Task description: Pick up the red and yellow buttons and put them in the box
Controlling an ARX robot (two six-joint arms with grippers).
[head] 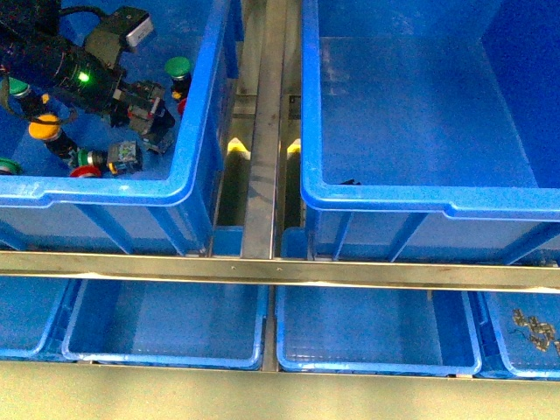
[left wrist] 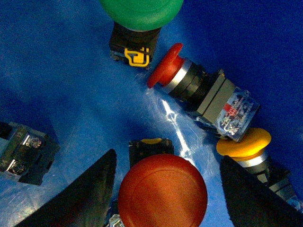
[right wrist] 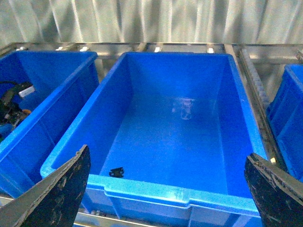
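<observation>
- Inside the left crate (head: 197, 105), the left pincer (left wrist: 166, 165) gapes open on either side of a red button (left wrist: 162, 191), contact unclear.
- That button stands on end, its long axis and cap pointing at the wrist camera.
- The yellow button (left wrist: 244, 142) lies just outside the pincer, tilted.
- The right pincer (right wrist: 166, 153) hangs open above the box (right wrist: 180, 194).

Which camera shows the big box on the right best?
Right wrist view: the box shows nearly whole, rim to floor, with a small black piece by its near wall. The front view cuts off its far and right rims; the left wrist view shows none of it.
</observation>
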